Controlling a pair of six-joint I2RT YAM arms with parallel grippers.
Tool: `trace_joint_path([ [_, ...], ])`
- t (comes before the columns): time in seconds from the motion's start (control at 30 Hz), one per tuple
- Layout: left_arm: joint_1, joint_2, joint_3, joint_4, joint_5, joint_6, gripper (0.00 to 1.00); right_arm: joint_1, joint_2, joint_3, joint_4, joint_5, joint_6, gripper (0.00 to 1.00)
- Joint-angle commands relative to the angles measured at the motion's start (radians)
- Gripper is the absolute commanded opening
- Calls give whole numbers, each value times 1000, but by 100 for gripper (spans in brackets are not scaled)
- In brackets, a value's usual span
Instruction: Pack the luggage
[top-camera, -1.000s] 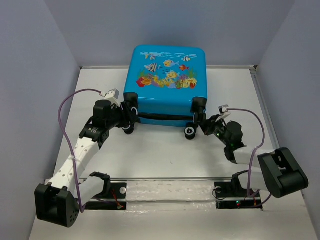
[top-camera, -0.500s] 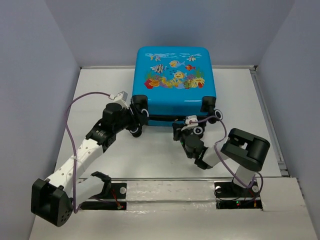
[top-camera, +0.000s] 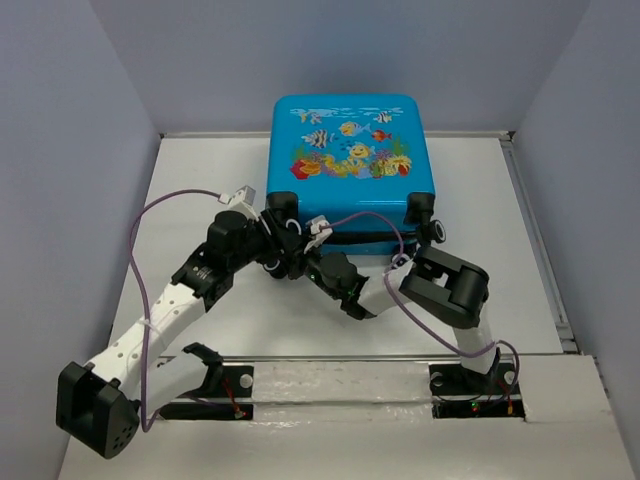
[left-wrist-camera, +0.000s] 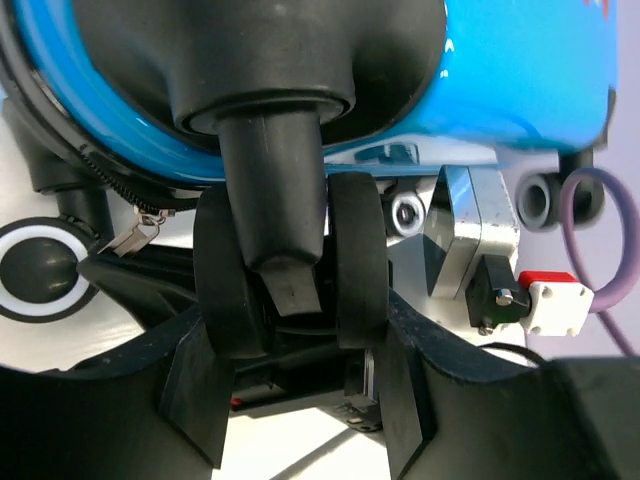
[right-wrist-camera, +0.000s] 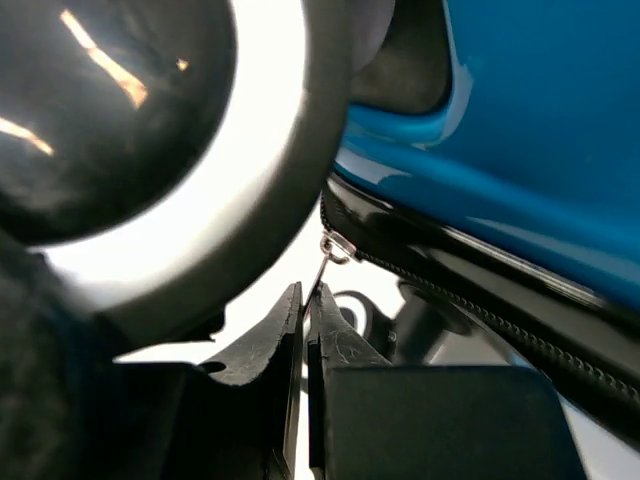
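Though unseen overhead, zipper pull (right-wrist-camera: 322, 266) pinched.

You see: suitcase (top-camera: 350, 195) bright blue, cartoon fish + coral print in yellow/orange/red/green | zip trim (right-wrist-camera: 470, 290) blk | wheel (left-wrist-camera: 40, 270) blk w/ white ring | cable (left-wrist-camera: 568, 215) purple | arms (top-camera: 150, 328) white w/ blk joints | table (top-camera: 300, 325) white | walls (top-camera: 60, 150) pale grey-blue
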Motion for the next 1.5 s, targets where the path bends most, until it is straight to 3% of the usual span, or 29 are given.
trace_joint_path([
  [0.0,-50,-116,102,298,226,10,6,125,153,199,212,-426,165,7],
  [0.17,-53,-158,80,353,225,-74,6,125,260,359,288,-411,308,7],
  [0.3,-76,-181,25,385,188,-116,6,125,229,403,295,-322,305,7],
  [0.53,-168,-139,-7,475,156,-156,6,116,122,143,365,-181,302,9],
  [0.6,-189,-122,-15,489,150,-147,6,116,73,27,360,-175,262,23],
  [0.63,-198,-115,-26,488,144,-139,6,116,47,-24,358,-149,257,40],
  [0.7,-200,-118,-45,489,128,-125,6,116,-68,-201,357,-116,230,54],
  [0.73,-200,-118,-65,489,124,-119,6,116,-117,-257,308,-80,212,67],
  [0.77,-199,-113,-75,489,122,-114,6,116,-172,-300,250,-57,211,71],
  [0.83,-200,-84,-101,498,119,-113,8,116,-347,-370,-49,9,187,81],
  [0.9,-202,-57,-121,531,119,-120,14,116,-444,-393,-204,26,172,85],
  [0.93,-200,-29,-139,551,122,-134,23,116,-535,-404,-352,45,168,87],
  [0.97,-200,-14,-145,569,124,-139,29,116,-579,-411,-403,46,165,89],
  [1.0,-200,15,-153,609,134,-142,44,106,-658,-416,-500,42,158,90],
  [1.1,-202,58,-159,675,148,-165,70,83,-754,-393,-673,36,145,92],
  [1.17,-202,71,-161,701,148,-174,80,74,-809,-365,-705,37,118,94],
  [1.47,-202,65,-177,710,128,-182,88,-41,-799,-229,-637,23,4,95],
])
